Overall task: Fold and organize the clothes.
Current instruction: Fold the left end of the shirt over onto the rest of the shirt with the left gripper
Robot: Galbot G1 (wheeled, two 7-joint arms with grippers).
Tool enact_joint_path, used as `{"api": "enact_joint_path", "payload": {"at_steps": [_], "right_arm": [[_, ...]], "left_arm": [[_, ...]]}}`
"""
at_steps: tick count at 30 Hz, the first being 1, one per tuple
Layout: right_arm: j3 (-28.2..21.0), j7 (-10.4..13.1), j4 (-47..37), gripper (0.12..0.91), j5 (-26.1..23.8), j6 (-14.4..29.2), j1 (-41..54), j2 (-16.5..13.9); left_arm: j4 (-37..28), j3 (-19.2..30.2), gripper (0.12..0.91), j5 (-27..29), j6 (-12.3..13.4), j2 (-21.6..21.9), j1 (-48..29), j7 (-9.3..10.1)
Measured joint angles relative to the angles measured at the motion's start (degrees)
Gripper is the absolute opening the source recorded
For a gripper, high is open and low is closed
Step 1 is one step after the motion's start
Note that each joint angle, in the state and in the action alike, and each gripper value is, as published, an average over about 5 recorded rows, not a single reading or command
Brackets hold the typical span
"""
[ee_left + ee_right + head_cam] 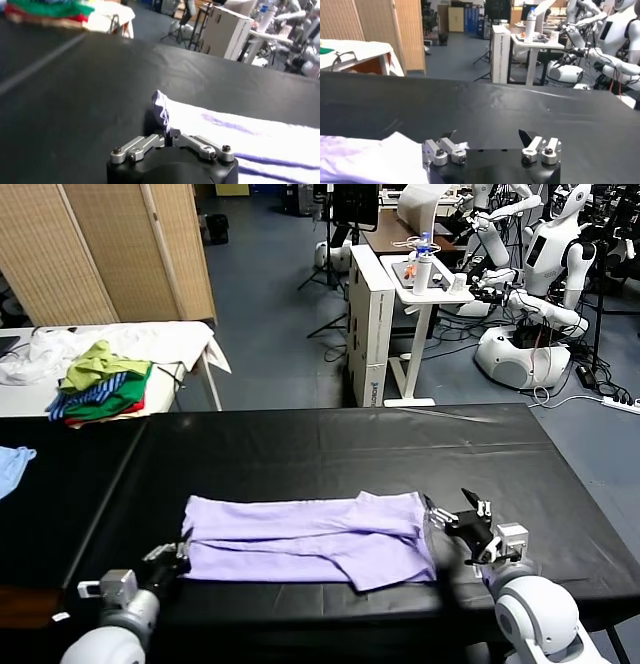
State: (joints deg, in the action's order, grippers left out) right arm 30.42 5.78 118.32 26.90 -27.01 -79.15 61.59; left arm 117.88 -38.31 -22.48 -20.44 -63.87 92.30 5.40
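Observation:
The clothes are one pale lavender T-shirt (305, 539), folded into a long band across the front of the black table (330, 449). My left gripper (181, 553) is at the band's left end. In the left wrist view this gripper (168, 136) is shut on a pinch of the shirt's edge (161, 107), which stands up slightly above the table. My right gripper (455, 512) sits at the band's right end, just off the cloth. In the right wrist view it (487, 136) is open with nothing between its fingers, and the shirt (365, 157) lies beside one finger.
A pile of green, yellow, striped and red garments (100, 382) lies on a white side table at the back left. A light blue cloth (12, 464) lies at the table's left edge. A white cart (420, 284) and other robots (540, 294) stand beyond the far edge.

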Motion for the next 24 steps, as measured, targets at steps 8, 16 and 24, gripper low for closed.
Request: {"api": "enact_joint_path", "payload": {"at_steps": [8, 16, 24], "right_arm": [[0.1, -0.1, 0.1, 0.907, -0.1, 0.2, -0.9, 0.5], [-0.6, -0.1, 0.7, 0.907, -0.8, 0.2, -1.3, 1.3], [-0.1, -0.1, 1.2, 0.907, -1.2, 0.2, -2.7, 1.6]], "left_arm": [[-3.8, -7.3, 0.184, 2.6, 2.8, 7.5, 1.8, -0.49], [-1.7, -9.5, 0.184, 2.2, 1.4, 8.5, 2.9, 1.5], [6.9, -3.6, 0.184, -7.3, -5.1, 3.1, 1.1, 6.72]]}}
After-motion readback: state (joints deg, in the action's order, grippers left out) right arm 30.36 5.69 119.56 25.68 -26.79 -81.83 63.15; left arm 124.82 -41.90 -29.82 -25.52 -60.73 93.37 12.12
